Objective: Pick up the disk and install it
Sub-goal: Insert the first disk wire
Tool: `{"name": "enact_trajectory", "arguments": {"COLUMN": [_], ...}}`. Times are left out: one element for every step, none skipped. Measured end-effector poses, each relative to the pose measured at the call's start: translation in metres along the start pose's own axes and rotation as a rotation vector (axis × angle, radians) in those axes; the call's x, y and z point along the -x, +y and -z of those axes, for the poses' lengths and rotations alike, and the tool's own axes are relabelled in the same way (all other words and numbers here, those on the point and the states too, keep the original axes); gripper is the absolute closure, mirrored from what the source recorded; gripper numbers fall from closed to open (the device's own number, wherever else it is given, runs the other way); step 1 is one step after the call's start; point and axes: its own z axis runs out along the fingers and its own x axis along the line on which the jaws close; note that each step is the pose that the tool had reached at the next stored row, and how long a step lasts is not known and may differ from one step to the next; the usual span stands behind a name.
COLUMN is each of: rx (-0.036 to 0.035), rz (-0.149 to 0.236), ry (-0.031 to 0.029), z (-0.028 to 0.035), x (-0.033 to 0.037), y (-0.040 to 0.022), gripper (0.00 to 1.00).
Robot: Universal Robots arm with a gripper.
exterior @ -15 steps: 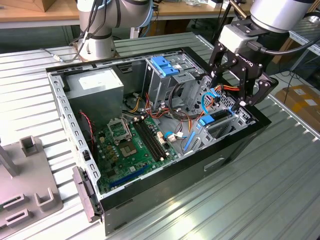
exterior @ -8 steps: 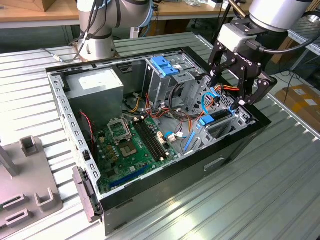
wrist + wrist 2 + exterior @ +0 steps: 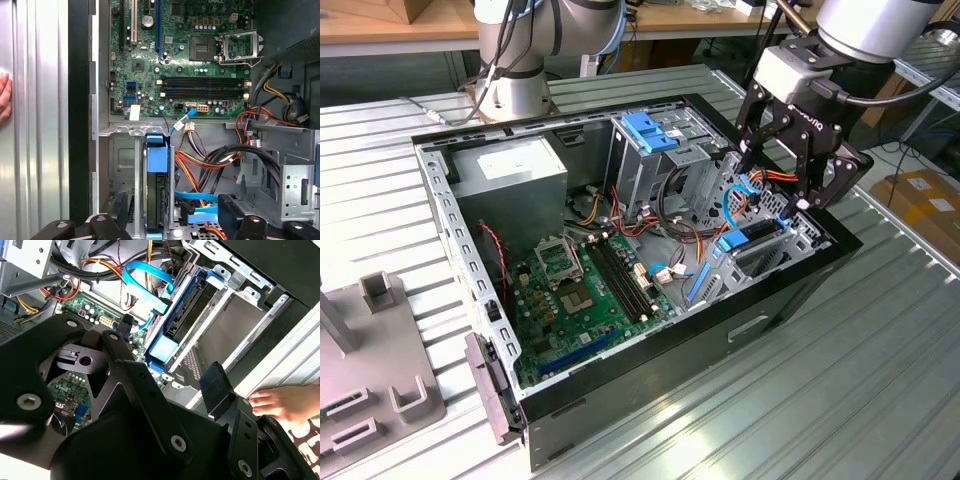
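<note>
The disk (image 3: 156, 192), grey metal framed by a bright blue bracket, stands on edge in a metal bay inside the open computer case (image 3: 790, 290). The bay is toward the exterior view's right, where the disk's blue tab (image 3: 734, 241) shows. In the second wrist view the disk (image 3: 172, 322) lies in the bay beside a blue data cable. My gripper (image 3: 775, 185) hangs just above it, open, its fingers (image 3: 120, 210) standing apart on either side of the disk without touching it. One finger pad (image 3: 217, 387) is near the bay's frame.
A person's hand (image 3: 280, 402) rests on the table beside the case wall. Inside the case are the motherboard (image 3: 585, 290), power supply (image 3: 510, 170), a blue-topped drive cage (image 3: 645, 130) and loose cables (image 3: 220, 160). A grey fixture (image 3: 380, 385) sits at the exterior view's left.
</note>
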Motion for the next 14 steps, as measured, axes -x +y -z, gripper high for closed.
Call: {"name": "enact_trajectory", "arguments": {"rx": [0.0000, 0.0000, 0.0000, 0.0000, 0.0000, 0.0000, 0.0000, 0.0000, 0.0000, 0.0000, 0.0000, 0.0000, 0.0000, 0.0000], "rz": [0.000, 0.000, 0.000, 0.000, 0.000, 0.000, 0.000, 0.000, 0.000, 0.000, 0.000, 0.000, 0.000, 0.000], "ry": [0.0000, -0.0001, -0.0001, -0.0001, -0.0001, 0.0000, 0.0001, 0.0002, 0.0001, 0.0000, 0.0000, -0.0001, 0.0000, 0.0000], "z": [-0.0005, -0.0006, -0.0006, -0.0006, -0.0006, -0.0006, -0.0007, -0.0008, -0.0010, -0.0011, -0.0011, -0.0016, -0.0018, -0.0019], "x": [0.0002, 0.0013, 0.0018, 0.0019, 0.0021, 0.0022, 0.0022, 0.0023, 0.0023, 0.0023, 0.0023, 0.0023, 0.0023, 0.0023], "y": [0.0000, -0.0002, -0.0005, -0.0006, -0.0008, -0.0012, -0.0017, -0.0021, -0.0023, -0.0025, -0.0029, -0.0029, -0.0029, -0.0029], "gripper": [0.20, 0.20, 0.20, 0.20, 0.20, 0.20, 0.20, 0.20, 0.20, 0.20, 0.20, 0.20, 0.20, 0.20]}}
